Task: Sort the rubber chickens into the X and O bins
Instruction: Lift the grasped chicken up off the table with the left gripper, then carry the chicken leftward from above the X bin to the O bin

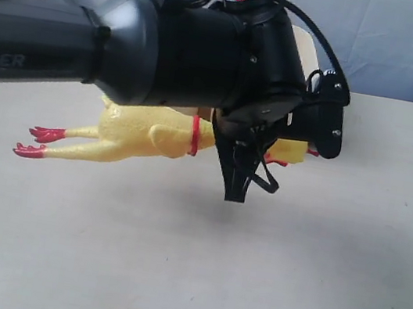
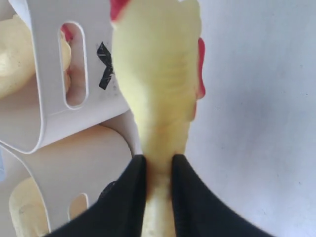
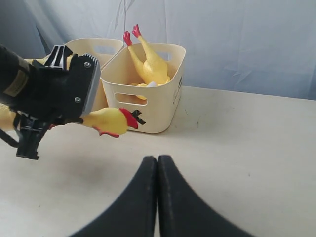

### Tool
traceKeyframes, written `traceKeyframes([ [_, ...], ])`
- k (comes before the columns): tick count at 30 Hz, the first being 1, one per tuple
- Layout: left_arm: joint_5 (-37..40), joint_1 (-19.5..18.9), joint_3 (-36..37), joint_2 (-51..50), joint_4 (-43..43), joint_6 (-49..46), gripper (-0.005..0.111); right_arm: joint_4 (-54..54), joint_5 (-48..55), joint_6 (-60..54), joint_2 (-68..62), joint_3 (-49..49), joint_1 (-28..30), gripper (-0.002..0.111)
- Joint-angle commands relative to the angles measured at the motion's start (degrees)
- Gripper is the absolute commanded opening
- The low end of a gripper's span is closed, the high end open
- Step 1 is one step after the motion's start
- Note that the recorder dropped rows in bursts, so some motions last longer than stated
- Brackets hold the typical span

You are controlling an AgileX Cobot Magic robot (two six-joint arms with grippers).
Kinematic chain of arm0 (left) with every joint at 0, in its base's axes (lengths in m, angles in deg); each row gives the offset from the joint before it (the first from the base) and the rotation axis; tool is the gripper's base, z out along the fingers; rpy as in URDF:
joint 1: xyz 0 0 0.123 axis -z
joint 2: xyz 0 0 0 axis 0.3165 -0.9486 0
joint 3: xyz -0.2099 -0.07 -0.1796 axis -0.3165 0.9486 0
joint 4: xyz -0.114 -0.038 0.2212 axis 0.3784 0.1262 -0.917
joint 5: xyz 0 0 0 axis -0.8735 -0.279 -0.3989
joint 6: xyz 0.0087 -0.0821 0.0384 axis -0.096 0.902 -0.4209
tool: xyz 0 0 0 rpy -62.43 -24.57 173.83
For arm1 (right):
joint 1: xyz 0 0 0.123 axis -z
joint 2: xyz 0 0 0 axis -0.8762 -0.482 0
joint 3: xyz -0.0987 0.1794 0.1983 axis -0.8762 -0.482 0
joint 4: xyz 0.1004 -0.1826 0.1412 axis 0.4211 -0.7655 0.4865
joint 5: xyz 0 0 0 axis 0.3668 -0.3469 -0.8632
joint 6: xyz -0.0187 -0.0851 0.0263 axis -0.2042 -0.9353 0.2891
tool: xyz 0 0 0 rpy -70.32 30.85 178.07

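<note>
One pale counter [image 1: 289, 279] carries everything, with a grey-blue cloth [image 3: 237, 44] hanging behind it. Across the front of the exterior view stretches the left arm [image 1: 51, 41], dark and bulky, blocking most of what stands behind it.

From the right wrist view two cream bins sit touching side by side at the back of the counter. The near bin [image 3: 158, 106] has a slot handle and a black mark low on its wall that reads as an X, though part of it is covered. The far bin [image 3: 94, 47] is half hidden by the arm, and I cannot tell its mark.

The held chicken [image 1: 143, 132] hangs level in the air, clear of the counter. Its red feet point to the left of the exterior view, and its red-combed head is just in front of the near bin's wall. A second chicken [image 3: 150, 61] stands head-down inside the near bin, feet sticking up above the rim.

The left hand [image 2: 159, 160] is clenched on the held chicken's neck, a black finger on either side. The right hand [image 3: 157, 160] is high over bare counter, fingers pressed together with nothing between them.
</note>
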Motion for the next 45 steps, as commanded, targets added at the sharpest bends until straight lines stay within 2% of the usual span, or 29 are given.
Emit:
traceKeyframes([
  [1,3.0,2.6,0.1,3.3,-1.6,-2.5,0.000,-0.4,-0.9,0.0,0.3,0.3,-0.1,0.000],
  [6,7.5,4.6,0.1,6.2,-4.4,-4.3,0.000,-0.4,-0.9,0.0,0.3,0.3,-0.1,0.000],
  [14,14.4,5.1,0.1,11.2,-8.0,-6.1,0.000,-0.4,-0.9,0.0,0.3,0.3,-0.1,0.000],
  [23,13.5,5.1,0.1,15.0,-16.1,-11.3,0.000,-0.4,-1.0,0.0,0.3,0.3,-0.1,0.000],
  [26,10.1,5.0,0.1,15.3,-17.3,-13.0,0.000,-0.1,-1.4,0.0,0.3,0.3,-0.1,0.000],
  [32,-2.3,4.0,0.1,15.3,-19.3,-13.2,0.000,0.1,-1.5,0.0,0.3,0.3,-0.1,0.000],
  [45,-28.7,-6.5,0.5,13.6,-18.0,-13.1,0.000,0.1,-1.5,0.0,0.3,0.3,-0.1,0.000],
])
